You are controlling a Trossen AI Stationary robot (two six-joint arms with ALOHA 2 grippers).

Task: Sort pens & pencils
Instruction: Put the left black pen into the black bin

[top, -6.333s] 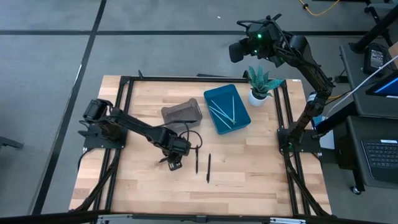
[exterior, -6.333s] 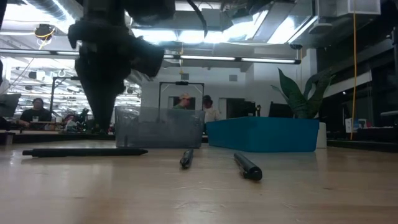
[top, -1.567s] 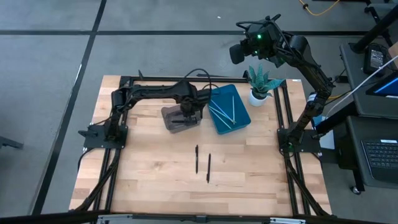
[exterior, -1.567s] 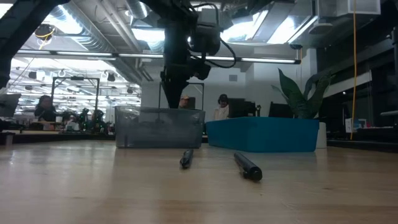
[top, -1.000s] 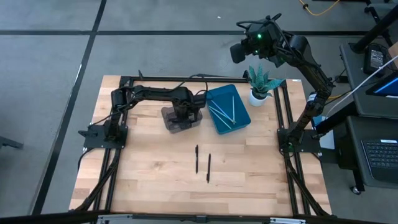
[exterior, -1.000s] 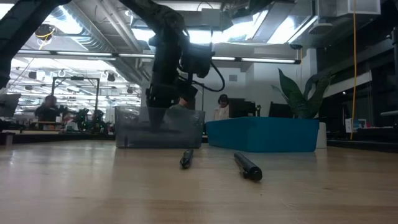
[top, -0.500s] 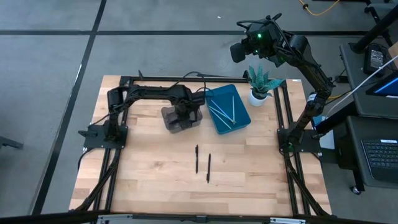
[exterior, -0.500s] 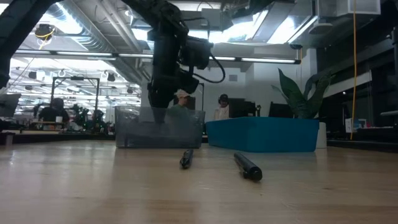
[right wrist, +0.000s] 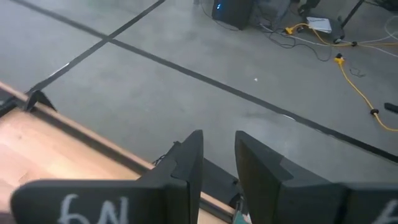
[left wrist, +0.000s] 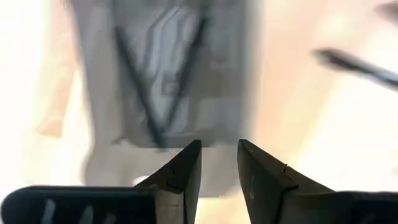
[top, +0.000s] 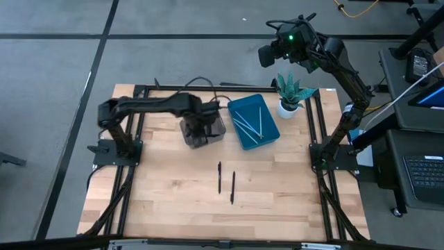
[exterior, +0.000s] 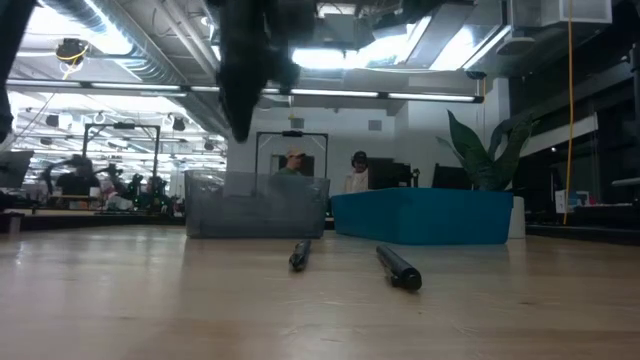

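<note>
Your left gripper hangs over the grey bin with fingers apart and empty—black sticks lie inside—while two black ones wait mid-table, light ones fill the blue tray, and your right gripper, slightly parted, idles high.

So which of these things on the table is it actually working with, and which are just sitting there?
In the job:
two black sticks loose on the wood
light blue sticks in the blue tray
grey translucent bin
left gripper

Lying about:
green spiky potted plant
</note>
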